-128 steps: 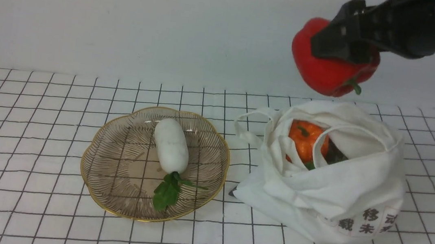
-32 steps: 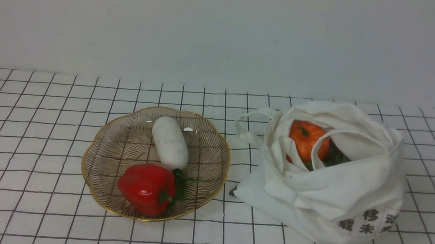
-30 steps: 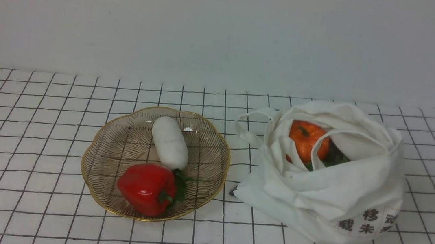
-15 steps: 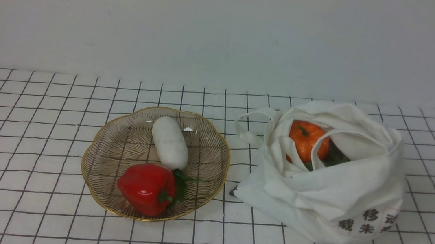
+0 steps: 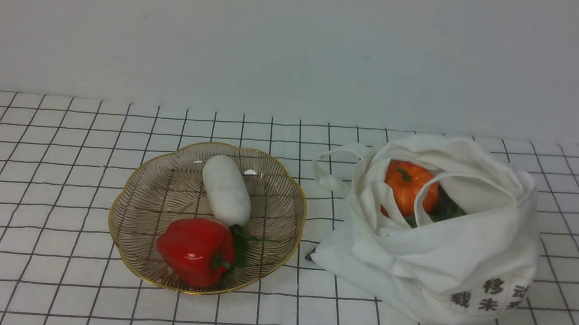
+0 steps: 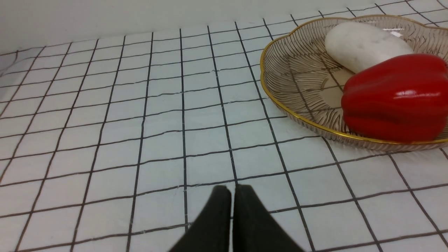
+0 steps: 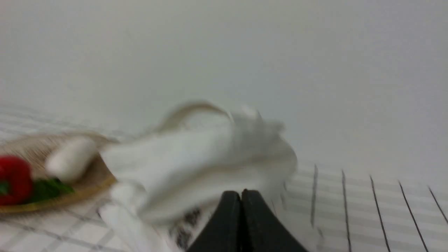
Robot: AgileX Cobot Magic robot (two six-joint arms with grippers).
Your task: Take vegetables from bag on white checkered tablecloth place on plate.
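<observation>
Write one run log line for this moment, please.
plate: red pepper, white radish | bag: pumpkin | left gripper, right gripper shut, empty

The right wrist view is blurred throughout: the bag (image 7: 196, 164), the plate (image 7: 52, 203) and the vegetables on it show only as soft shapes, and the bag's printed characters are unreadable smears. In the front view both arms lie outside the picture. The dark green vegetable (image 5: 445, 207) is mostly buried behind the bag's folds and the pumpkin (image 5: 409, 187). The left wrist view's edge cuts off the plate's far-right side.
</observation>
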